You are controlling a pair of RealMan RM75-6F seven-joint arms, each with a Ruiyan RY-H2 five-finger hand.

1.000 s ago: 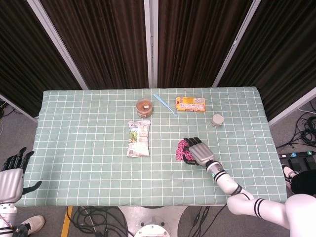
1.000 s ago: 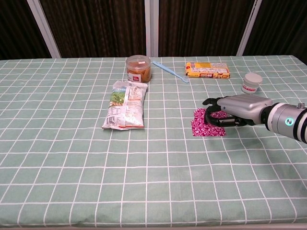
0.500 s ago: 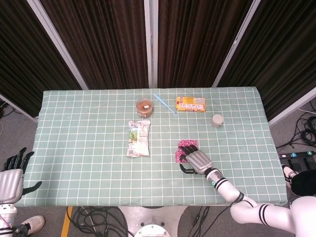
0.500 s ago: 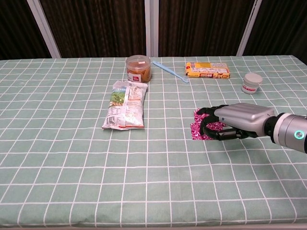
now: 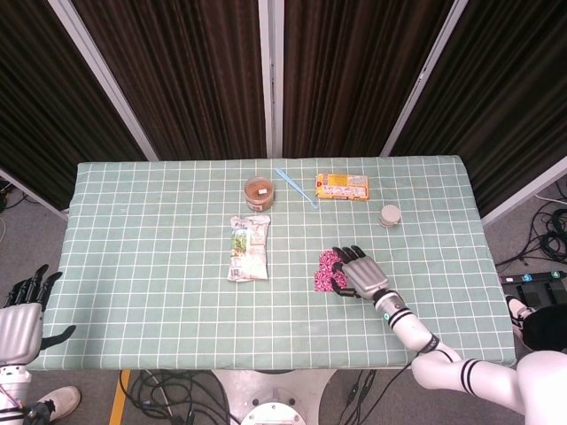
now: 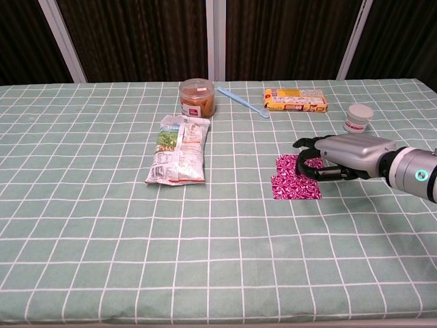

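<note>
- Dark curtain panels with pale uprights back a table (image 5: pixel 159 266) under a green cloth checked with white lines
- Right hand (image 5: pixel 358 272) (image 6: pixel 339 156) lies low over the right half of the cloth, palm down, its dark fingers (image 6: pixel 305 144) curled over the right edge of a pink patterned cloth (image 5: pixel 326 269) (image 6: pixel 292 180)
- Whether those fingers pinch the pink cloth or only hover at its edge, I cannot tell; it lies flat on the green cloth
- Left hand (image 5: pixel 21 320) shows only in the head view, off the table's left edge and low, fingers spread and holding nothing
- Left of the pink cloth, well apart, a white and green snack bag (image 5: pixel 248 247) (image 6: pixel 177 158) lies lengthwise near the middle
- Behind the bag, a clear-lidded jar (image 5: pixel 259 191) (image 6: pixel 197 98) stands upright near the far edge
- Just right of the jar lies a light blue stick (image 5: pixel 297 187) (image 6: pixel 242 102), slanted
- Further right along the far side lies a yellow biscuit pack (image 5: pixel 342 186) (image 6: pixel 295 100)
- Near the hand, behind it and to the right, stands a small white tub (image 5: pixel 389 215) (image 6: pixel 358 117), apart from the fingers
</note>
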